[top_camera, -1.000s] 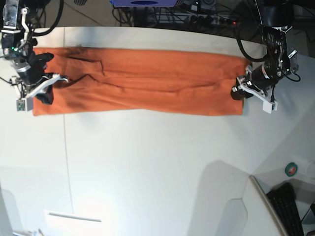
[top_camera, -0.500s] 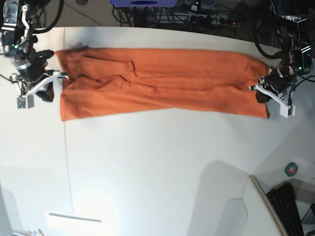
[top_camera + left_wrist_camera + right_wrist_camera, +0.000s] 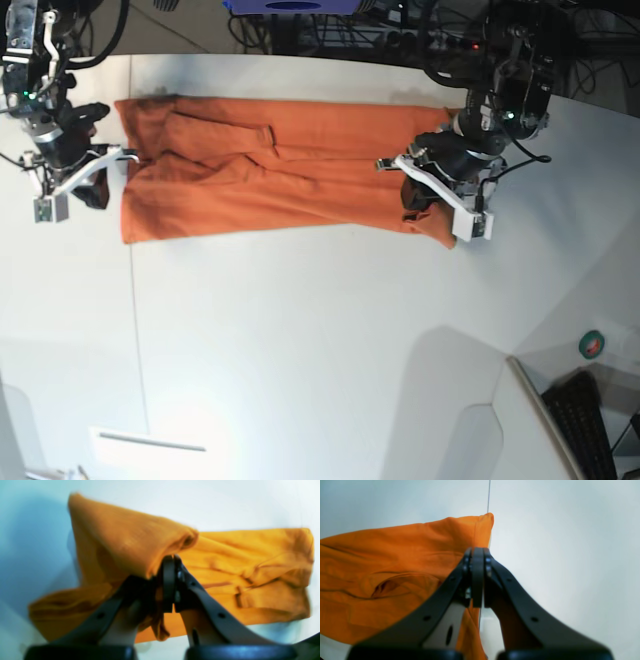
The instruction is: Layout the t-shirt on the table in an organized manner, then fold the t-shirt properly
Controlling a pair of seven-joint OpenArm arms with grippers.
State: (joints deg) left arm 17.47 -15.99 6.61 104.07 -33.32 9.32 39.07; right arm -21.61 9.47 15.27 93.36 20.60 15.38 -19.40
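Note:
The orange t-shirt (image 3: 270,165) lies as a long folded band across the far part of the white table (image 3: 300,330). My left gripper (image 3: 415,200), on the right of the base view, is shut on the shirt's right end and holds it raised over the band. In the left wrist view a rolled fold of the t-shirt (image 3: 130,542) drapes over the left gripper (image 3: 172,562). My right gripper (image 3: 120,160) is shut at the shirt's left edge. In the right wrist view the right gripper (image 3: 475,553) is shut on nothing, just over the t-shirt's border.
A thin dark seam (image 3: 132,300) runs down the table on the left. A green tape roll (image 3: 593,345) and a black keyboard (image 3: 590,425) sit at the front right beside a grey panel (image 3: 470,420). Cables (image 3: 330,35) crowd the space behind the table's far edge.
My left gripper has carried the shirt's right end leftward and lifted it over the band, so the shirt looks shorter. The right gripper has stayed at the left edge.

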